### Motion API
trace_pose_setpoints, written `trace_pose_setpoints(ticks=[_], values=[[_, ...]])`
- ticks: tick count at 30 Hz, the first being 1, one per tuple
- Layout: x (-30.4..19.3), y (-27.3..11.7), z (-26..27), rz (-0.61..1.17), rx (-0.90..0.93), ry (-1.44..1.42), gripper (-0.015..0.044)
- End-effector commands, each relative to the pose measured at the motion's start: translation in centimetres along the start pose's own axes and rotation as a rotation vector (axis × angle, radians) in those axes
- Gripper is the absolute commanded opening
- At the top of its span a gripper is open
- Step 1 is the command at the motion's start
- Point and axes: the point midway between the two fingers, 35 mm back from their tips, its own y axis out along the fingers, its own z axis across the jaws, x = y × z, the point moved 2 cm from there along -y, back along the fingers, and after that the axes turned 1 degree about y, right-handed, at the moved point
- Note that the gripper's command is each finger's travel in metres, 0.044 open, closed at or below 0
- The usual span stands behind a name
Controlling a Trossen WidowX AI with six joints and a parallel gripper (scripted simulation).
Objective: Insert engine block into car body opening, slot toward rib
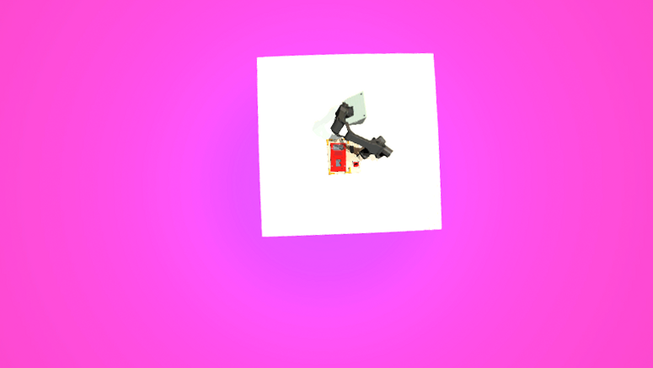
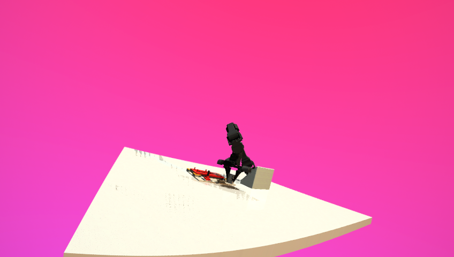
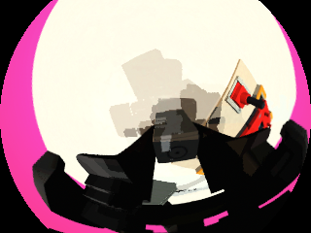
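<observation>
The engine block [image 2: 230, 178] [image 3: 178, 142] is a dark grey block with a round mark on the face seen in the wrist view. My gripper [image 2: 231, 181] [image 3: 171, 127] is shut on it, with one finger on each side. It is low over the table, right beside the car body's end in the exterior view. Whether the block touches the table is not clear. The red car body [image 1: 334, 155] [image 2: 203, 172] [image 3: 262, 121] lies flat, with yellow-orange parts at its corners. Two grey areas show in it from above; I cannot tell which is the opening. The slot side and rib cannot be made out.
A tan board [image 3: 231, 111] lies by the car body, with a small red piece [image 1: 355, 164] [image 2: 204, 176] [image 3: 238, 93] that has a black peg. A grey-green wedge-shaped block [image 1: 358, 105] [image 2: 263, 178] [image 3: 162, 192] stands close behind the gripper. The table [image 1: 293, 205] [image 2: 143, 216] is pale.
</observation>
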Motion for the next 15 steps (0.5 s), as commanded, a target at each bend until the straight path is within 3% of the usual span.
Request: trace_pose_setpoints(ticks=[1, 15], values=[[0.4, -1.3, 0.2, -0.007, 0.005, 0.005, 0.0000], [0.6, -5.8, 0.5, -0.007, 0.008, 0.005, 0.0000]])
